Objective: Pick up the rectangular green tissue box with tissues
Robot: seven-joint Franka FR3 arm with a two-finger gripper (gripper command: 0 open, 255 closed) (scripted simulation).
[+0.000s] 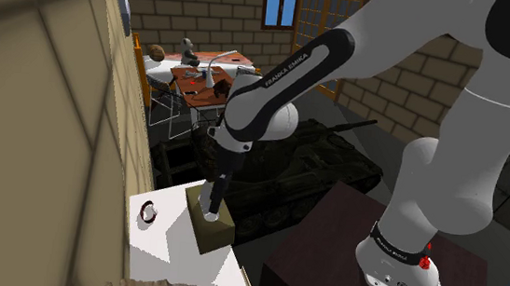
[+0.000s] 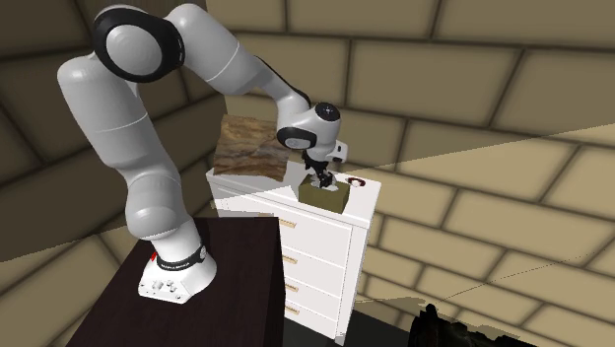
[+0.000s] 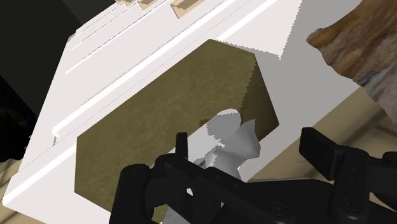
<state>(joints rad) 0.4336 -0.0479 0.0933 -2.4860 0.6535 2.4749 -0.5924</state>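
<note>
An olive-green tissue box (image 1: 214, 231) lies on top of a white dresser (image 1: 165, 252), with a white tissue (image 3: 230, 141) sticking up from its middle. My black gripper (image 1: 210, 209) points down at the box top, right over the tissue. In the wrist view the gripper (image 3: 251, 151) is open: one finger (image 3: 181, 147) is over the box top (image 3: 153, 114), the other (image 3: 323, 151) hangs past the box's long edge, and the tissue stands between them. The second exterior view shows the gripper (image 2: 320, 183) just above the box (image 2: 327, 199).
A small round ring-like object (image 1: 147, 214) lies on the dresser beside the box. A brown rocky slab (image 2: 246, 148) rests at the dresser's other end against the block wall (image 1: 50, 103). Drawers (image 2: 315, 266) face the dark stand (image 2: 197, 296). A dark tank model (image 1: 312, 161) sits behind.
</note>
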